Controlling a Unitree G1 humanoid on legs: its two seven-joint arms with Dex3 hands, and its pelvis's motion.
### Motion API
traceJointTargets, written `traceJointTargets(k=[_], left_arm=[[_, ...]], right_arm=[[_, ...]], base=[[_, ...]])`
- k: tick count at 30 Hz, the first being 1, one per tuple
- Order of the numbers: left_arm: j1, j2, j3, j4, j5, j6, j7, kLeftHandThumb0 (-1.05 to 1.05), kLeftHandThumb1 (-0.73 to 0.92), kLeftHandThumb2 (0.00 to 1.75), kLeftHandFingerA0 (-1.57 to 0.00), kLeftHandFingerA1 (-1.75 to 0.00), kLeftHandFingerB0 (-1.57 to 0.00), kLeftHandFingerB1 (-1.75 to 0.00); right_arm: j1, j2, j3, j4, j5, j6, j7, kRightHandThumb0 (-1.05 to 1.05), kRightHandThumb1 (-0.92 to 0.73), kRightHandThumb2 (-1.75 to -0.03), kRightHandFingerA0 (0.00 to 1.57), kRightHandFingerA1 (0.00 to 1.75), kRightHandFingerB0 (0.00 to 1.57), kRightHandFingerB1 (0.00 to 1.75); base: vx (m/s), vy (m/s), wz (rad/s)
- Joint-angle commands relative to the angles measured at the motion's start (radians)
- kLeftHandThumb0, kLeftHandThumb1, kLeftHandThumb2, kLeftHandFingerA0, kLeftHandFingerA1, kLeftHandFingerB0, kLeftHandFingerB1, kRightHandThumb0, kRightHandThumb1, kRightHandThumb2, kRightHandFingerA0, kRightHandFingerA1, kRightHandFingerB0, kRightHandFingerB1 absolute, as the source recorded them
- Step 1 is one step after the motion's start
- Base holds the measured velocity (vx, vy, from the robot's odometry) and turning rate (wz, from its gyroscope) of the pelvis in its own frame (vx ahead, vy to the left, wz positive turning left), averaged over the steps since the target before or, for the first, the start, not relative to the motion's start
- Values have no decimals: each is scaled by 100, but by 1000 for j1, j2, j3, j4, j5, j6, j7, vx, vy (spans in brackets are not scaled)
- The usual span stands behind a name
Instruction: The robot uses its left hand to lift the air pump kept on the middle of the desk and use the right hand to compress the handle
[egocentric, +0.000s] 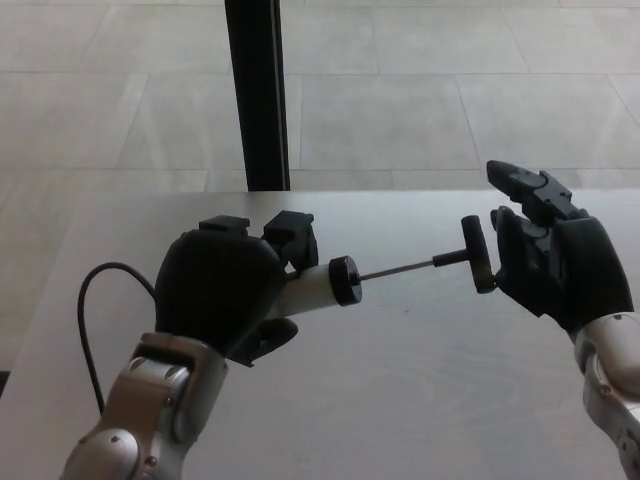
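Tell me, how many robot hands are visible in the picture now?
2: the left hand holds the air pump at the left; the right hand is open against the handle.

A single head-mounted view looks down and forward over the pale surface (450, 400), close above both arms, with tiled floor (420, 100) and a dark post (255, 95) beyond.

- Pale grey wood-grain table (420, 400)
- White-barrelled air pump (312, 290) with black cap, thin dark metal rod, black T-handle (478, 255)
- Black left hand (220, 300), silver forearm
- Black right hand (555, 260)
- Black cable (85, 320)
- Black vertical post (255, 95)
- Light grey tiled floor (450, 90)
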Motion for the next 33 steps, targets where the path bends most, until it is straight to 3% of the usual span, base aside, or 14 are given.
traceJointTargets(k=[1,8,9,13,15,22,25,27,28,29,30,31,32,33], left_arm=[[-7,12,18,4,-19,-11,-7,-17,52,113,-87,-175,-70,-159],[-30,-7,10,7,-14,-7,5,-20,56,106,-84,-175,-68,-160],[-37,-8,7,-1,-6,5,-13,-15,60,104,-96,-175,-69,-147],[-56,-16,-4,1,5,9,-19,-14,60,99,-91,-175,-68,-146],[-74,-22,-10,-8,19,27,-39,-20,63,93,-88,-164,-78,-127],[-112,-57,-11,7,32,39,-13,-19,56,98,-87,-172,-75,-139],[-119,-81,-10,8,42,65,-9,-20,54,101,-92,-154,-86,-103],[-123,-90,-13,3,58,88,-29,-22,57,96,-91,-155,-85,-103],[-125,-93,-15,3,62,94,-36,-24,55,93,-100,-175,-81,-123],[-129,-97,-18,3,67,102,-46,-24,55,93,-100,-175,-81,-123],[-135,-96,-21,10,71,104,-50,-19,55,98,-90,-155,-82,-110],[-139,-97,-23,19,73,106,-50,-19,49,109,-101,-113,-89,-91],[-139,-97,-23,20,73,107,-51,-19,49,109,-101,-113,-89,-91],[-146,-105,-28,33,90,129,-52,-19,53,104,-96,-133,-86,-100]], right_arm=[[-33,-11,-29,22,-53,-81,52,-83,-92,-74,13,39,21,36],[-28,53,-25,19,-83,-40,32,-82,-92,-73,16,38,22,34],[-44,58,-7,40,-119,-54,15,-81,-92,-75,20,42,19,35],[-55,80,-9,52,-151,-49,-1,-82,-92,-74,20,42,18,35],[-65,100,-7,64,-160,-55,-6,-79,-92,-73,20,45,18,35],[-68,157,-16,96,-175,-70,-20,-78,-92,-71,20,45,17,36],[-68,186,-33,109,-165,-76,-22,-78,-92,-70,18,44,17,37],[-70,195,-43,112,-161,-76,-18,-76,-92,-73,17,43,15,36],[-71,204,-48,105,-155,-69,-15,-79,-92,-70,17,41,14,34],[-71,214,-55,94,-145,-58,-12,-79,-92,-70,17,41,14,34],[-76,218,-53,92,-157,-55,-18,-81,-92,-73,18,41,13,35],[-76,222,-50,84,-167,-50,-20,-82,-92,-74,19,41,13,34],[-76,223,-51,83,-169,-49,-20,-82,-92,-74,19,41,13,34],[-77,220,-35,69,-195,-46,-25,-86,-92,-75,20,41,15,35]], base=[[0,0,0],[0,0,0],[0,0,0],[0,0,0],[0,0,0],[0,0,0],[0,0,0],[0,0,0],[0,0,0],[0,0,0],[0,0,0],[0,0,0],[0,0,0],[0,0,0]])
